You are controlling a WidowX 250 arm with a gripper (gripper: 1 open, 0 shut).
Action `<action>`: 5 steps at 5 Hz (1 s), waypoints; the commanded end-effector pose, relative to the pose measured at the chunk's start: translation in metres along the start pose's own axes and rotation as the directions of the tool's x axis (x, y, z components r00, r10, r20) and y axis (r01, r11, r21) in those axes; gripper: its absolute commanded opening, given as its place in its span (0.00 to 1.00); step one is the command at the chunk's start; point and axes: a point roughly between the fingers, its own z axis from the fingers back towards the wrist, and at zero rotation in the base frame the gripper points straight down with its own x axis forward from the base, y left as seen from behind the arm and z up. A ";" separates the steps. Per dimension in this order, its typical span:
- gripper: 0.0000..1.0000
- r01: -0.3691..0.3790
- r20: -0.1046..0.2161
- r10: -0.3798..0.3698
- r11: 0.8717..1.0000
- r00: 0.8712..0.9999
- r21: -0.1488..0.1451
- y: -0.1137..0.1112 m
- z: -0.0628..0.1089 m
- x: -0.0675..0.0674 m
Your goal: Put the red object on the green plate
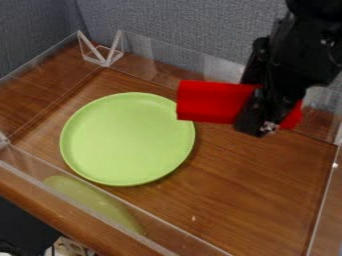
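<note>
The red object [214, 101] is a bright red oblong block, held up in the air just right of the green plate [126, 137]. My black gripper [267, 118] is shut on the block's right end, and part of that end is hidden behind the fingers. The block's free end points left, near the plate's right rim, clear of the wood. The lime-green plate lies flat on the wooden table with nothing on it.
Clear acrylic walls [201, 70] fence the wooden table [241, 200] on all sides. A small clear stand [100, 47] sits in the far left corner. The plate's reflection shows in the front wall [80, 195].
</note>
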 end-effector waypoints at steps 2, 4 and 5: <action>0.00 0.093 0.056 -0.096 0.994 0.994 0.053 -0.011 0.020 -0.011; 0.00 0.151 0.056 -0.155 0.986 0.986 0.070 -0.022 0.016 -0.004; 0.00 0.138 0.055 -0.142 0.987 0.988 0.077 -0.022 0.019 0.001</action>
